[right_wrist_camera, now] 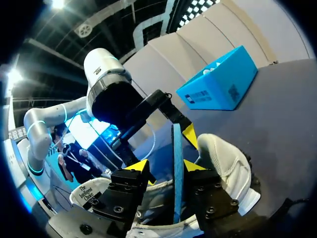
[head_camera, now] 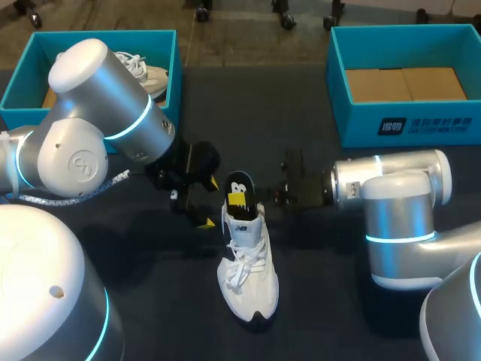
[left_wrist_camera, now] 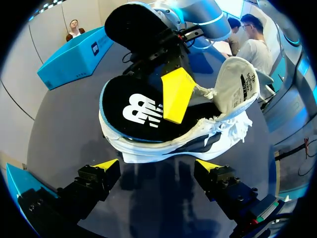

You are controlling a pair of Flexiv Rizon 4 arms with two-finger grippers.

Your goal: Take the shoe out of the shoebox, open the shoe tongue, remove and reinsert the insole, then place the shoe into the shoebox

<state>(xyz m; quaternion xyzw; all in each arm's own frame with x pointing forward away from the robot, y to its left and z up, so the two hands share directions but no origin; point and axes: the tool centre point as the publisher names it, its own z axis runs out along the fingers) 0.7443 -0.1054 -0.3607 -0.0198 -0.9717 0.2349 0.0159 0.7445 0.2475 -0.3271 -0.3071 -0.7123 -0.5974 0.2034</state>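
A white shoe point(head_camera: 248, 278) lies on the dark table, toe toward me. Its black insole point(head_camera: 239, 184) stands up out of the heel opening. My right gripper point(head_camera: 244, 197) reaches in from the right, its fingers on either side of the insole. In the right wrist view the insole point(right_wrist_camera: 177, 163) stands edge-on between the right gripper's point(right_wrist_camera: 166, 166) yellow tips, with a gap on one side. My left gripper point(left_wrist_camera: 158, 166) is open just left of the shoe's heel point(left_wrist_camera: 208, 139), holding nothing. The tongue point(left_wrist_camera: 237, 84) is folded forward, and a right fingertip point(left_wrist_camera: 176, 94) lies on the insole point(left_wrist_camera: 133, 109).
A teal shoebox point(head_camera: 22, 83) at the back left holds another white shoe point(head_camera: 146, 75). A second teal shoebox point(head_camera: 406, 124) at the back right shows only its brown cardboard floor. My left arm point(head_camera: 98, 128) fills the left foreground.
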